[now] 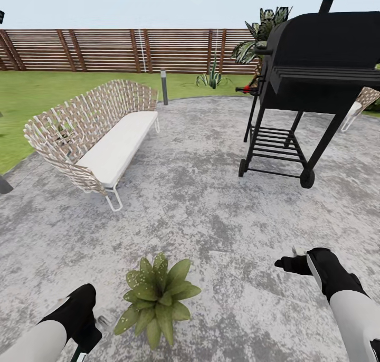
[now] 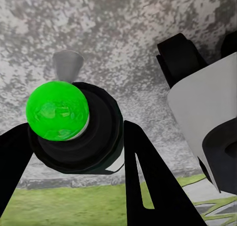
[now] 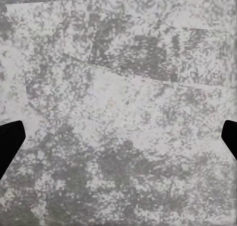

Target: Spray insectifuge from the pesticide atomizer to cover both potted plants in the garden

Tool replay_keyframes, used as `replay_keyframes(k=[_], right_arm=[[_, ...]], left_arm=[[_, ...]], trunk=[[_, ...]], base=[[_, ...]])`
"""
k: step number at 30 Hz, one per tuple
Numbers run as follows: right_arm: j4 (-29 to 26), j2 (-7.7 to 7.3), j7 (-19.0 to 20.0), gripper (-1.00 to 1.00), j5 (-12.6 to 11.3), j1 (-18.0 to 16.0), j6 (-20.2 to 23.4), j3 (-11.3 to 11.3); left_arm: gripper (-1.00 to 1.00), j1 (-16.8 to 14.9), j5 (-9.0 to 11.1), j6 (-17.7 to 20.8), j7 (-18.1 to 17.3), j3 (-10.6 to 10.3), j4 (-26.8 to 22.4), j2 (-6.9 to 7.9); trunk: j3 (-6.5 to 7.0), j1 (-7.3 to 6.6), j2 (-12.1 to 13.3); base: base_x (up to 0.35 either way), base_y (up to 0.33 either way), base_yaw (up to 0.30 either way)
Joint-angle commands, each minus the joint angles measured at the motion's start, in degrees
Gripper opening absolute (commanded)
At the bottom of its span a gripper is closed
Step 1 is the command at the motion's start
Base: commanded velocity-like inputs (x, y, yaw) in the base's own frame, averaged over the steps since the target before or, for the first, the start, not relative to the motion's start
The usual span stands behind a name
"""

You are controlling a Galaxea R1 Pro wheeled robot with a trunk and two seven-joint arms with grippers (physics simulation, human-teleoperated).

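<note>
The pesticide atomizer [image 2: 96, 132] fills the left wrist view end-on: a dark round body, a bright green rounded part and a pale grey spray head. My left gripper [image 2: 74, 142] is shut on it, one black finger on each side. In the head view, that left gripper [image 1: 84, 341] hangs low at the near left, just left of a potted plant [image 1: 157, 297], a rosette of broad green leaves on the paving. My right gripper [image 1: 287, 264] hovers over bare paving at the near right, open and holding nothing, its fingertips [image 3: 10, 142] wide apart.
A woven bench with a white cushion [image 1: 100, 135] stands at the left, a black wheeled grill [image 1: 306, 82] at the right. Behind them are a short lamp post [image 1: 164, 86], lawn [image 1: 31, 93], a slatted fence [image 1: 121, 50] and a palm [image 1: 264, 32].
</note>
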Motion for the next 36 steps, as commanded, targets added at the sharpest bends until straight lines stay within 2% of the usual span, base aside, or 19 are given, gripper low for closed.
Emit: replay_keyframes(k=[1,7,11,19,32,36], right_arm=[[-0.1,0.03,0.5,1.0,0.6,0.0,0.2,-0.2],[-0.1,0.03,0.5,1.0,0.7,0.0,0.2,-0.3],[-0.1,0.03,0.5,1.0,0.7,0.0,0.2,-0.3],[-0.1,0.03,0.5,1.0,0.7,0.0,0.1,-0.3],[-0.1,0.03,0.4,1.0,0.7,0.0,0.1,-0.3],[-0.1,0.03,0.4,1.0,0.7,0.0,0.1,-0.3]], left_arm=[[-1.0,0.0,-0.5,0.3,-0.5,0.3,-0.1,-0.04],[-1.0,0.0,-0.4,0.3,-0.5,0.4,-0.2,-0.1],[-1.0,0.0,-0.4,0.3,-0.5,0.4,-0.2,-0.1],[-1.0,0.0,-0.4,0.3,-0.5,0.6,-0.3,-0.04],[-1.0,0.0,-0.4,0.3,-0.5,0.6,-0.4,-0.04],[-1.0,0.0,-0.3,0.4,-0.6,0.7,-2.8,-0.13]], trunk=[[-0.05,-0.01,0.0],[-0.05,-0.01,0.0],[-0.05,-0.01,0.0],[-0.06,-0.01,0.0],[-0.36,-0.01,0.0],[-0.45,-0.01,0.0]], base=[[0.0,-0.004,0.0],[0.0,-0.032,0.09],[0.0,-0.278,0.235],[0.0,-0.292,0.047],[0.0,-0.187,0.253],[0.0,-0.043,0.27]])
